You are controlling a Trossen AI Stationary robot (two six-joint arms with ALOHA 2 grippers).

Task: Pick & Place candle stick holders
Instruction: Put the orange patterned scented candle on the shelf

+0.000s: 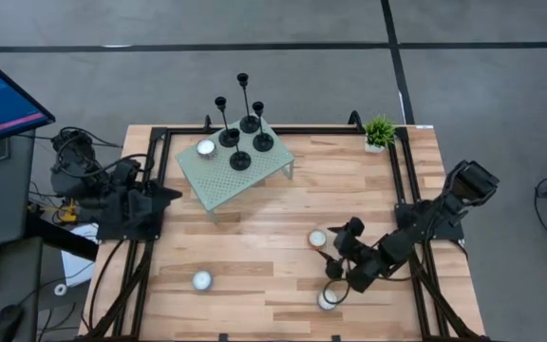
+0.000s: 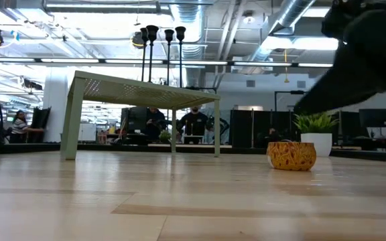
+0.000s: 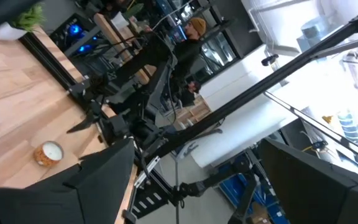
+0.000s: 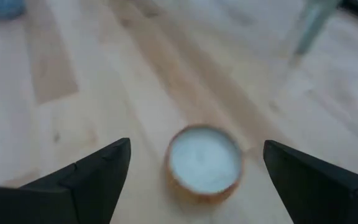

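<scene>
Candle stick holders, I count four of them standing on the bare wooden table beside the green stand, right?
Not quite. The four black candle stick holders stand on top of the pale green perforated stand, not on the wooden table beside it. The high view shows their round bases resting on the stand's perforated top.

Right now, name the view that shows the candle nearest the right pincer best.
The right wrist view: the candle lies large between the open right pincer's fingers. The high view shows it small. The low view shows its side. The left wrist view shows it far off.
</scene>
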